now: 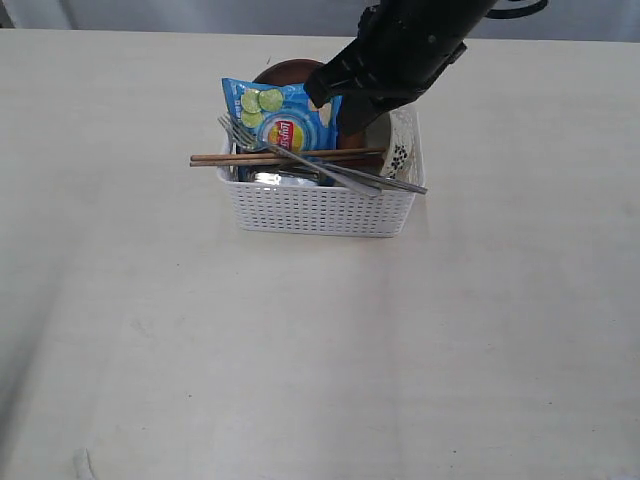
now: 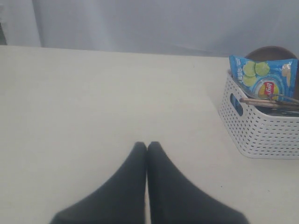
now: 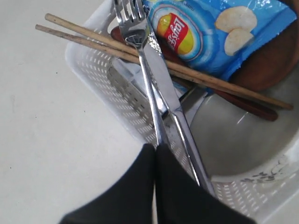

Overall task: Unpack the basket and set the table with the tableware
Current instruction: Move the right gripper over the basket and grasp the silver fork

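Right end effector (image 3: 155,148), tips pressed together, hangs at the rim of the basket (image 1: 320,212), just over the handles of the fork (image 3: 140,42) and knife (image 3: 168,88) lying across the top. Packed inside are the chopsticks (image 3: 84,31), blue chips bag (image 3: 205,37), brown plate (image 3: 275,60) and white bowl (image 3: 243,140), and the basket sits mid-bench (image 1: 150,330). Left end effector (image 2: 147,145), also pressed together, hovers over the bench, well apart from the basket.

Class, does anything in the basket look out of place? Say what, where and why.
The blue chips bag stands in the basket behind the chopsticks and fork: a snack among tableware. The chopsticks stick out past the basket's side.
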You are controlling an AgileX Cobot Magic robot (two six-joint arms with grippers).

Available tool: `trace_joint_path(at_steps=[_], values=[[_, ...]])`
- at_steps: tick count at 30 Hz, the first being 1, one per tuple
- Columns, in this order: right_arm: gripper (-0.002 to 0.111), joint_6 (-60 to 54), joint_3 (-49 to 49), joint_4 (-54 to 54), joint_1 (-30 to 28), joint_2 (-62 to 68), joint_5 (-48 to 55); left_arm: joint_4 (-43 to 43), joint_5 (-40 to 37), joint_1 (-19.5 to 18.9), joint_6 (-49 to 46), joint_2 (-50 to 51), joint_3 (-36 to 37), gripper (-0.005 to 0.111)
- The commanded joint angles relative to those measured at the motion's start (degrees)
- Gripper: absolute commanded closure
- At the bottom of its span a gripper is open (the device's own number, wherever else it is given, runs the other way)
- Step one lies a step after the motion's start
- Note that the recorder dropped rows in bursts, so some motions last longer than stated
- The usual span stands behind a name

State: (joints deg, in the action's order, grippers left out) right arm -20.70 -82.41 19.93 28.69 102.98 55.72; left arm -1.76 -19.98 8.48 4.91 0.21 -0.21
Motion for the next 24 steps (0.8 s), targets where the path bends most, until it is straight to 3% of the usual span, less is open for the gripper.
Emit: trace_joint_path(at_steps=[1, 6, 13, 24], values=[[0.107, -1.78, -0.28, 0.66, 0.14, 1.74, -2.48, 0.05, 0.12, 0.27, -0.17, -0.21, 0.21, 0.107], [0.104, -6.55, -0.28, 7.85, 0.14, 3.95, -3.33, 0.05, 0.12, 0.27, -0.17, -0.21, 0.21, 0.107], [0.072, -9.13, -4.6, 10.84, 2.21, 5.68, -3.08, 0.05, 0.12, 0.27, -0.17, -0.21, 0.21, 0.107], [0.073, -4.77, -13.52, -0.48, 5.44, 10.98, 2.28, 0.05, 0.12, 0.27, -0.17, -0.21, 0.21, 0.107]])
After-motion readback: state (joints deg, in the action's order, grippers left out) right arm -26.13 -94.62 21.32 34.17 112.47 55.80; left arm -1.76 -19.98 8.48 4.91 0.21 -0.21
